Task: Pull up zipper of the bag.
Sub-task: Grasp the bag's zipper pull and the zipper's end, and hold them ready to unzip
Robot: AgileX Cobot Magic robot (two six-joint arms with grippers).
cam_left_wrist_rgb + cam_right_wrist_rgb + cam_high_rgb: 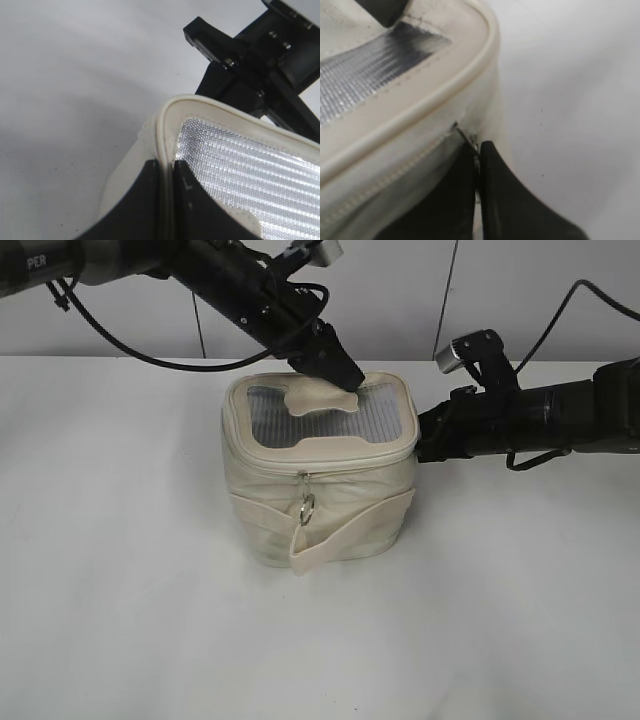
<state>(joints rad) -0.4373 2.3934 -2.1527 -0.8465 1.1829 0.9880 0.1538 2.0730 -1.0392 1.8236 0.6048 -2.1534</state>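
Zipper [340, 468] around the rim of a soft, light bag [320, 475] mid-tabletop [120, 590]; likely to buckle. Left gripper [167, 172] pinched on the rim piping at 12 o'clock, right gripper [477, 167] closed on a small metal pull [465, 136] at 3 o'clock. Best held by the pull, rim braced.

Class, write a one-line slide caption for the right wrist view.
Right gripper shut on the zipper pull at the corner of the cream bag, just below its piped rim.

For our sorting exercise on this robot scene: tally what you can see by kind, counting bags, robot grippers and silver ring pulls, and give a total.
Bags: 1, the bag
Robot grippers: 2, the left gripper and the right gripper
Silver ring pulls in plain view: 1, the ring pull
Total: 4
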